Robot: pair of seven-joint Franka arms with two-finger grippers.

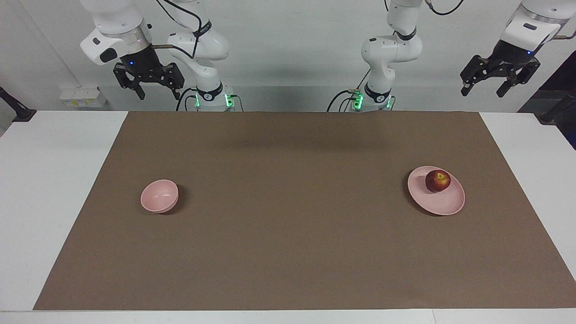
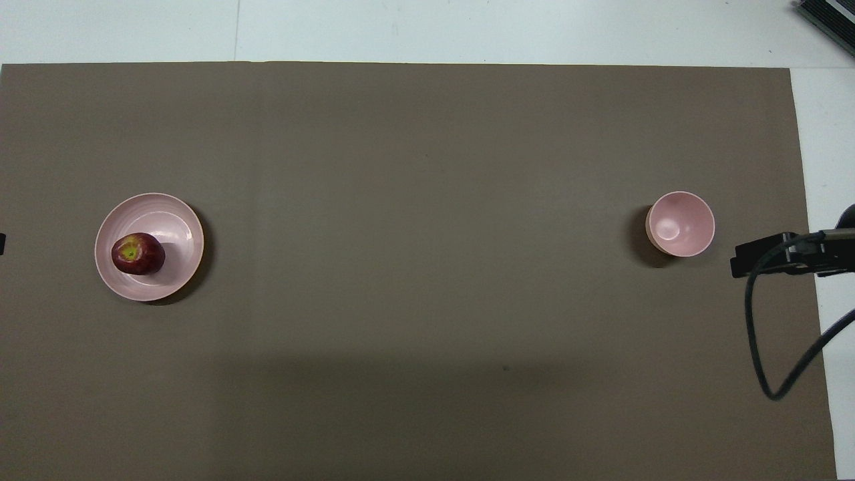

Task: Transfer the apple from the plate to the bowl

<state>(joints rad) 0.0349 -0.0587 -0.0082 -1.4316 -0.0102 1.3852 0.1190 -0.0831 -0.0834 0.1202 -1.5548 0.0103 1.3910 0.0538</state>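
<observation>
The dark red apple point(image 1: 438, 181) point(image 2: 137, 254) lies on the wide pale pink plate point(image 1: 443, 202) point(image 2: 167, 220), on the part of it nearer to the robots, toward the left arm's end of the table. The small pink bowl point(image 1: 159, 196) point(image 2: 680, 223) stands empty toward the right arm's end. My left gripper point(image 1: 483, 91) is open and empty, raised high over the table's edge at the left arm's end. My right gripper point(image 1: 158, 95) is open and empty, raised high over the table at the right arm's end.
A brown mat point(image 1: 288, 216) point(image 2: 427, 200) covers most of the white table point(image 1: 54, 189). Part of the right arm's hand with a black cable point(image 2: 788, 257) shows beside the bowl in the overhead view. Black posts point(image 1: 18, 110) stand at the table's ends.
</observation>
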